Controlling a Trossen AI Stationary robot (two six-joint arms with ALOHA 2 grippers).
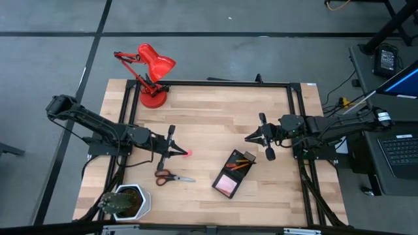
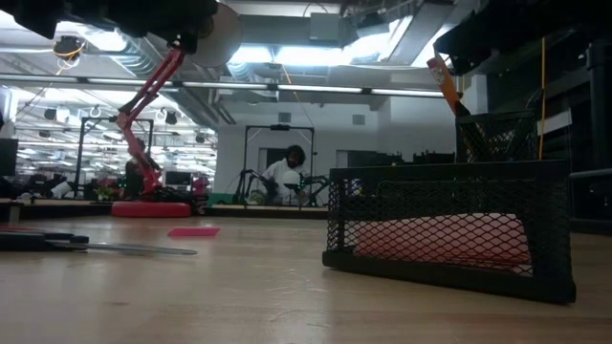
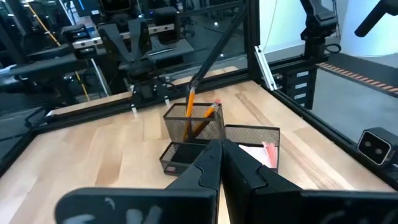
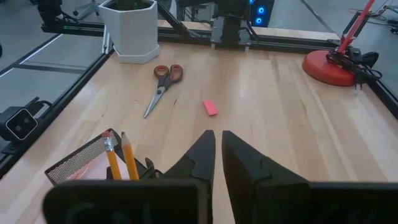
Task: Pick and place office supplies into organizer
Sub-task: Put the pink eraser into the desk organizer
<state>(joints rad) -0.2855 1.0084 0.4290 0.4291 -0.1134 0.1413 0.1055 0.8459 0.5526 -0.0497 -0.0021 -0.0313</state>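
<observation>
At the table's left front, red-handled scissors (image 1: pixel 173 176) lie flat on the wood, blades toward the middle. Just behind them the left gripper (image 1: pixel 185 153) hovers with fingers pressed together and nothing between them, its tip high above a small pink eraser (image 1: pixel 189 154). Right of centre sits the black mesh organizer (image 1: pixel 233 172), two orange pencils (image 1: pixel 243 163) upright in its cup, a pink pad (image 1: pixel 226 185) in its tray. The right gripper (image 1: pixel 250 137) hovers behind it, nearly closed, empty.
</observation>
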